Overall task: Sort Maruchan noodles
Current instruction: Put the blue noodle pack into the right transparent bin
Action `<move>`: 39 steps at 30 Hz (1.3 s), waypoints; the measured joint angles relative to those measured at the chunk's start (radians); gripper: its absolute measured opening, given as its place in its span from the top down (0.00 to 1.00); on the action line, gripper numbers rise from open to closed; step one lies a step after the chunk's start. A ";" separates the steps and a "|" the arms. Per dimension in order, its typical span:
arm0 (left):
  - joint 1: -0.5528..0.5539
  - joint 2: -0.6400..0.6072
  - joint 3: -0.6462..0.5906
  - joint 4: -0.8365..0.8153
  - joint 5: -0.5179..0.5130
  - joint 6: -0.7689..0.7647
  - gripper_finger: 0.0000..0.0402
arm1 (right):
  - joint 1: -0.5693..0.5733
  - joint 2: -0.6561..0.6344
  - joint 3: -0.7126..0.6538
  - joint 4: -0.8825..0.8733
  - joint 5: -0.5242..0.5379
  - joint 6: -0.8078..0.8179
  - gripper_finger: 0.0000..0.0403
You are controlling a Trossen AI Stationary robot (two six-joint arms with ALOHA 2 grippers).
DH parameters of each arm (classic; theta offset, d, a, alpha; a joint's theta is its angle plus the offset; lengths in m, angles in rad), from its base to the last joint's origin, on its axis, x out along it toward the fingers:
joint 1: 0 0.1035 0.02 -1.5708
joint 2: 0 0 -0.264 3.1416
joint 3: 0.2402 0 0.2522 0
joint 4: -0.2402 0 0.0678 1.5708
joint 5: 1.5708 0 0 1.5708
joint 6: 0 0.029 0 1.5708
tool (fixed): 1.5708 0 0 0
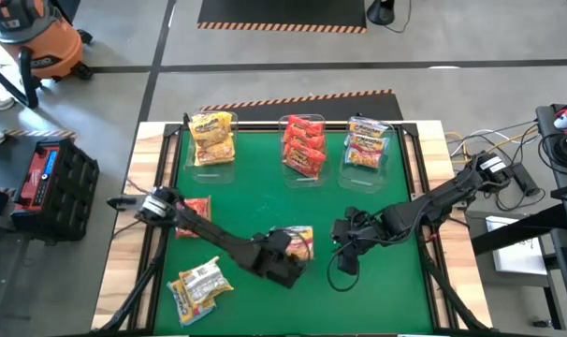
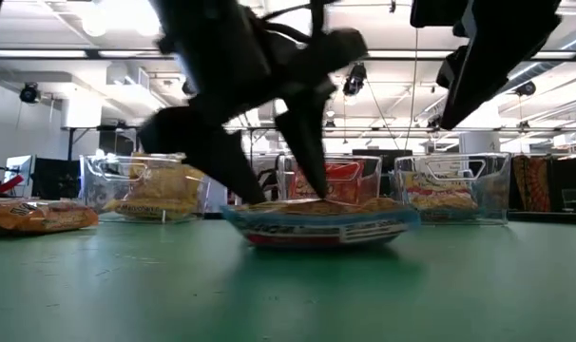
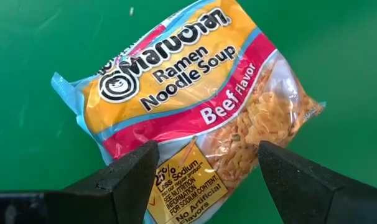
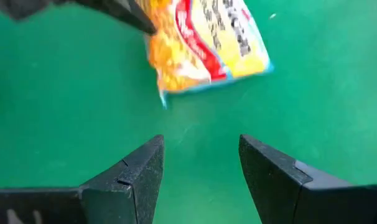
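I'm holding my left gripper [image 1: 298, 245] low near the table's front centre, fingers [image 3: 129, 174] spread wide. My right gripper [image 1: 344, 245] is hanging just beside it, fingers [image 4: 139, 171] parted, gripping nothing.

Green mat [image 1: 265, 201] covers the surface, wood edge [image 1: 152, 187] showing at left and right. Three clear bins [image 1: 302, 140] line the far side. Off the surface: orange shop vac [image 1: 40, 37] far left, red-and-black case [image 1: 50, 173] left, cables [image 1: 508, 140] right.
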 joint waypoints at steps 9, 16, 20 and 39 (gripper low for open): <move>0.053 -0.023 0.070 -0.046 0.021 0.081 0.35 | -0.027 0.000 -0.013 0.007 0.262 -0.005 0.51; 0.051 -0.109 0.083 -0.228 0.025 0.082 0.35 | -0.131 0.000 -0.083 0.042 0.099 0.184 0.53; 0.055 -0.128 0.082 -0.265 0.089 0.092 0.35 | -0.195 0.000 -0.183 0.228 -0.028 0.259 0.56; 0.141 -0.135 0.006 -0.237 0.349 0.465 0.35 | -0.271 0.000 -0.369 0.715 -0.139 0.500 0.62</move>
